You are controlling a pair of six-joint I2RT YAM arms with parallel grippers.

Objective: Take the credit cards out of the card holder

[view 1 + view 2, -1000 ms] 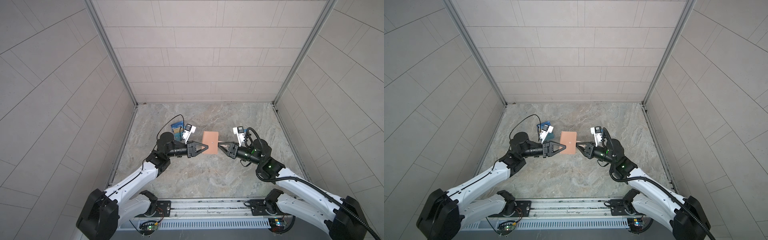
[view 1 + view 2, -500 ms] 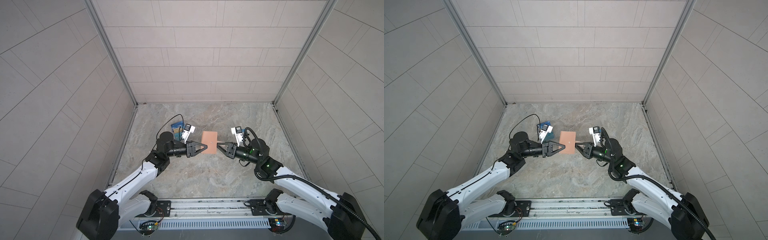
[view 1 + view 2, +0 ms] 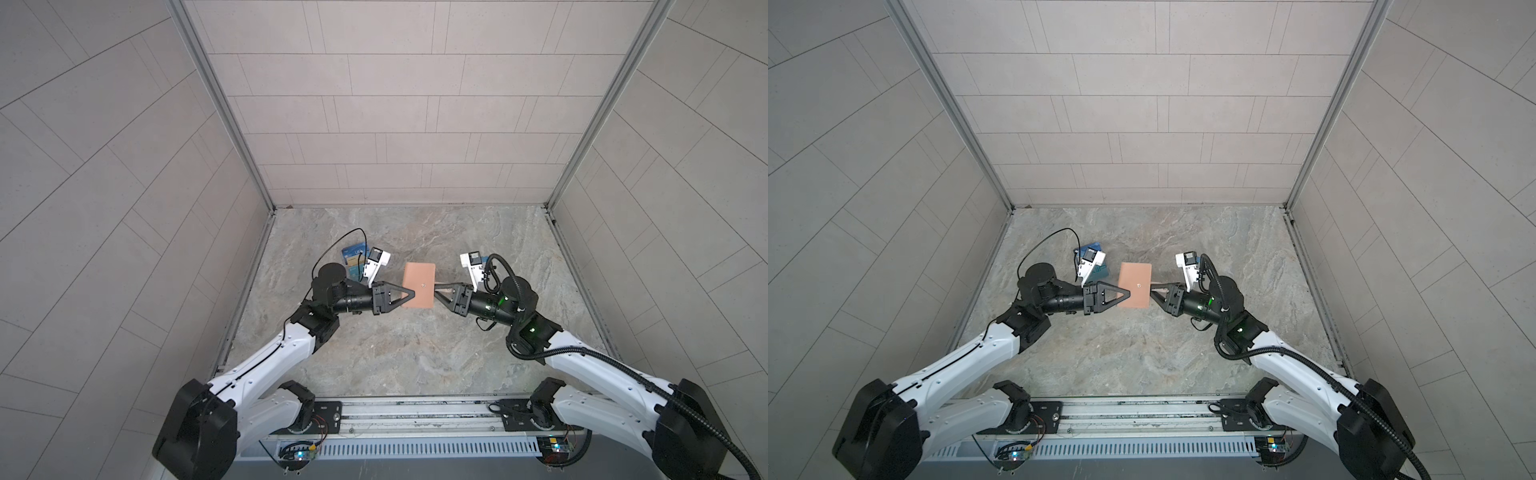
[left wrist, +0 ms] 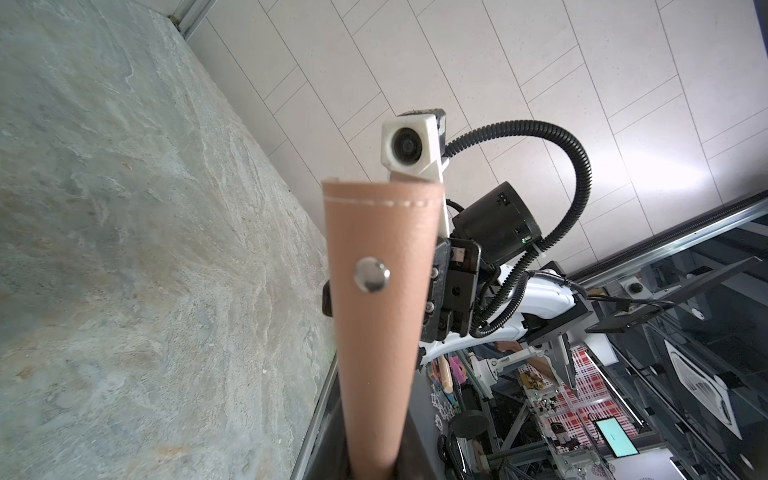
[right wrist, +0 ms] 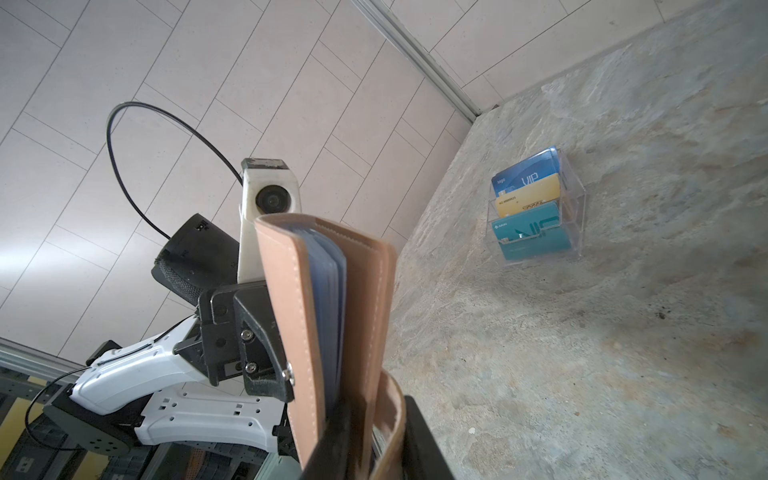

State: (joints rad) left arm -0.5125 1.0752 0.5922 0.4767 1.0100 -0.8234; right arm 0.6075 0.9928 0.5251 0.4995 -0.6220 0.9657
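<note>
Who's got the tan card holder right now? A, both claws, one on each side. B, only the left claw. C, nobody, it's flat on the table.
A: in both top views the card holder spans from the left claw to the right claw, and each wrist view shows it gripped at that claw.

The blue card (image 5: 527, 174) reads "logo" and "VIP"; the teal card (image 5: 534, 239) reads "VIP" (the gold card's (image 5: 530, 201) number is too small).

Soft even light, fisheye-warped edges.
</note>
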